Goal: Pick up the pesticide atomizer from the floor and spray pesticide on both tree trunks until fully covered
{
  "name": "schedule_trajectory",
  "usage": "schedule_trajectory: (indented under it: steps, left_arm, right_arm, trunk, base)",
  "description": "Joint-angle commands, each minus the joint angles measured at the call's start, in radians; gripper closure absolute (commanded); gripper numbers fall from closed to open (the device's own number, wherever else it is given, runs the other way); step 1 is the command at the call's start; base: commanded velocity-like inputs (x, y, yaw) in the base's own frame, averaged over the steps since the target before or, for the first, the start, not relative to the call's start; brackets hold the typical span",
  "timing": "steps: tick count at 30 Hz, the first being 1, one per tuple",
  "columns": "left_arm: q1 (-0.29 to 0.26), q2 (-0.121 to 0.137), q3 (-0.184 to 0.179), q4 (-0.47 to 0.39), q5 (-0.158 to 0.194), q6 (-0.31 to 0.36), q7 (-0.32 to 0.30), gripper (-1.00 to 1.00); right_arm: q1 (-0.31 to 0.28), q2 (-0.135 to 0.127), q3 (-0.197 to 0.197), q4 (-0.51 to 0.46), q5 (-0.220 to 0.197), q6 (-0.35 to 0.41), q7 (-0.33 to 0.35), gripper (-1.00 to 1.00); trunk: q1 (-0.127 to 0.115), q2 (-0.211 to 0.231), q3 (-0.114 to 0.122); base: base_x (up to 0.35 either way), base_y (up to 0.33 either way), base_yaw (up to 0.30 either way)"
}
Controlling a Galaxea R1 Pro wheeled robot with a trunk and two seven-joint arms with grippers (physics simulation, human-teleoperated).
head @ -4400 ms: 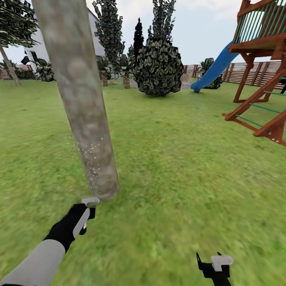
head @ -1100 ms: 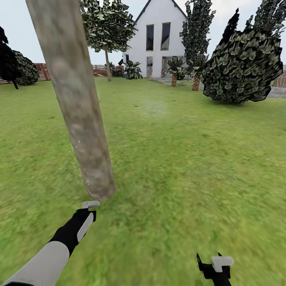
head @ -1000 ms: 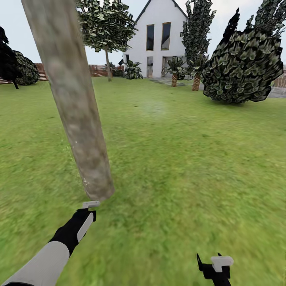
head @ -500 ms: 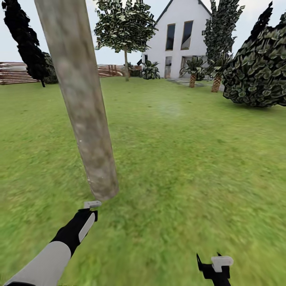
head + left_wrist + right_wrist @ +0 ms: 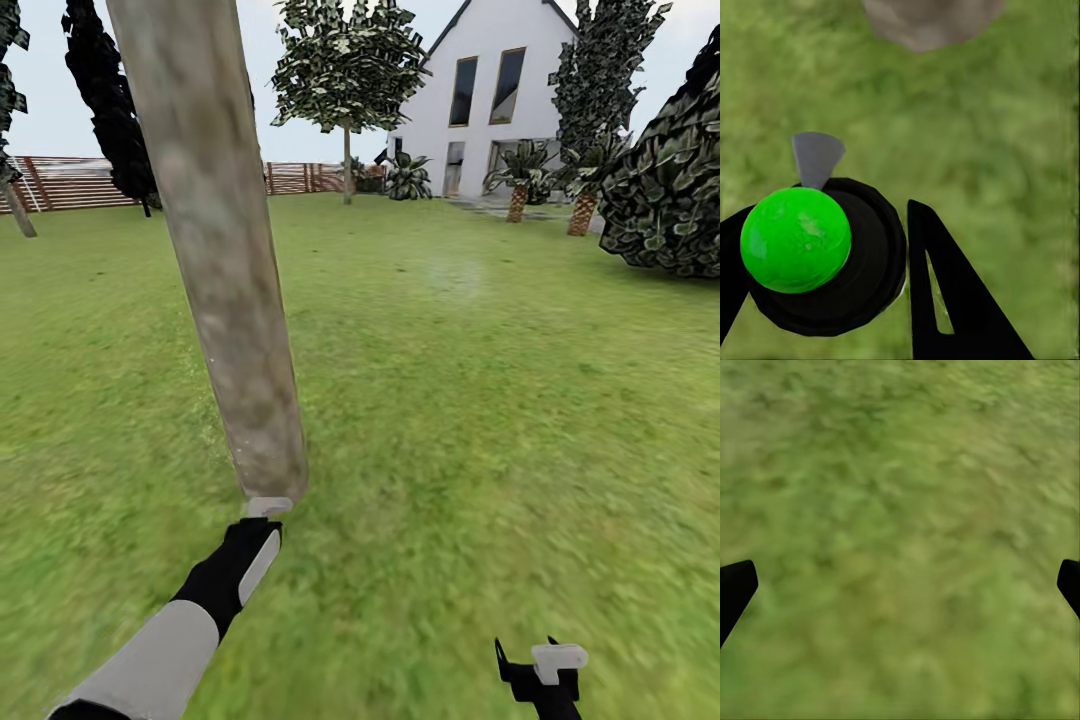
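Observation:
A thick, mottled grey-brown tree trunk [image 5: 225, 250] leans up from the grass just ahead of me. My left gripper [image 5: 266, 507] is right at the foot of the trunk. In the left wrist view my left gripper [image 5: 825, 255] is shut on the pesticide atomizer [image 5: 832, 262], a round black bottle with a bright green cap and a grey nozzle aimed at the trunk's base [image 5: 930, 19]. A second tree [image 5: 347, 70] stands far off near the fence. My right gripper [image 5: 545, 662] hangs open over bare grass [image 5: 900, 510]. A few faint pesticide specks show on the trunk's left edge.
Green lawn [image 5: 480, 400] stretches all around. A white house [image 5: 490, 90] is right of centre, a brown slatted fence [image 5: 80, 182] at the far left. A large dark bush [image 5: 670, 190] stands on the right, with small palms [image 5: 518, 190] by the house.
The camera has turned left, shifting house and bush rightward. My left gripper has moved in under the trunk's base. The white specks seen earlier on the trunk are mostly gone.

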State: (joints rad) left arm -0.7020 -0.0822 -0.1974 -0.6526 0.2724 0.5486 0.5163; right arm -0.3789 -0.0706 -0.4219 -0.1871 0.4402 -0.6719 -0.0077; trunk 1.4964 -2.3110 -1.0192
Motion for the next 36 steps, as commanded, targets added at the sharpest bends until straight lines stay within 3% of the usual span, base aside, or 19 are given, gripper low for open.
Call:
schedule_trajectory:
  steps: [1,4,8,10,12,15,16,19,25,30,33,34,36]
  left_arm:
    - [-0.007,-0.014,-0.003,-0.001,-0.004,0.005,0.018,1.00]
    - [-0.048,-0.014,-0.002,0.003,-0.001,0.014,0.027,1.00]
    - [-0.056,0.101,0.007,0.005,0.010,0.037,0.021,1.00]
    - [-0.052,0.125,0.007,0.004,0.012,0.039,0.015,1.00]
    - [-0.049,0.109,0.004,0.001,0.012,0.042,0.015,1.00]
    - [-0.055,0.023,0.000,0.000,0.007,0.050,0.015,1.00]
    - [-0.056,0.005,0.000,-0.001,0.006,0.051,0.014,1.00]
    - [-0.054,-0.001,-0.002,-0.001,0.002,0.057,0.015,1.00]
    - [-0.045,0.038,-0.003,0.000,-0.002,0.074,0.017,1.00]
    - [-0.050,-0.033,-0.018,-0.002,0.000,0.075,0.016,1.00]
    - [-0.052,-0.021,-0.014,-0.002,0.000,0.095,0.014,1.00]
    - [-0.053,0.000,-0.012,-0.002,0.003,0.099,0.014,1.00]
    - [-0.055,0.078,-0.007,-0.002,0.011,0.104,0.012,1.00]
  right_arm:
    - [0.000,0.000,0.000,0.000,0.000,0.000,0.000,-1.00]
    - [0.000,0.000,0.000,0.001,0.000,0.000,0.000,-1.00]
    - [0.000,0.000,0.000,0.001,0.000,0.000,0.000,-1.00]
    - [0.000,0.000,0.000,0.001,0.000,0.000,0.000,-1.00]
    - [0.000,0.000,0.000,0.001,0.000,0.000,0.000,-1.00]
    - [0.000,0.000,0.000,0.001,0.000,0.000,0.000,-1.00]
    - [0.000,0.000,0.000,0.001,0.000,0.000,0.000,-1.00]
    - [0.000,0.000,0.000,0.001,0.000,0.000,0.000,-1.00]
    - [0.000,0.000,0.000,0.001,0.000,0.000,0.000,-1.00]
    - [0.000,0.000,0.000,0.001,0.000,0.000,0.000,-1.00]
    - [0.000,0.000,0.000,0.001,0.000,0.000,0.000,-1.00]
    - [0.000,0.000,0.000,0.001,0.001,0.000,0.000,-1.00]
    - [0.000,0.000,0.000,0.001,0.001,0.000,0.000,-1.00]
  trunk:
    - [0.000,0.000,0.000]
    - [0.000,0.000,0.000]
    - [0.000,0.000,0.000]
    - [0.000,0.000,0.000]
    - [0.000,0.000,0.000]
    - [0.000,0.000,0.000]
    - [0.000,0.000,0.000]
    - [0.000,0.000,0.000]
    - [0.000,0.000,0.000]
    - [0.000,0.000,0.000]
    - [0.000,0.000,0.000]
    - [0.000,0.000,0.000]
    - [0.000,0.000,0.000]
  base:
    - [0.000,0.000,0.000]
    - [0.000,0.000,0.000]
    - [0.000,0.000,0.000]
    - [0.000,0.000,0.000]
    - [0.000,0.000,0.000]
    - [0.000,0.000,0.000]
    - [0.000,0.000,0.000]
    - [0.024,0.000,0.000]
    - [0.245,0.000,0.000]
    - [0.008,0.000,0.000]
    - [0.000,0.000,0.000]
    - [0.000,0.000,0.000]
    - [0.000,0.000,0.000]
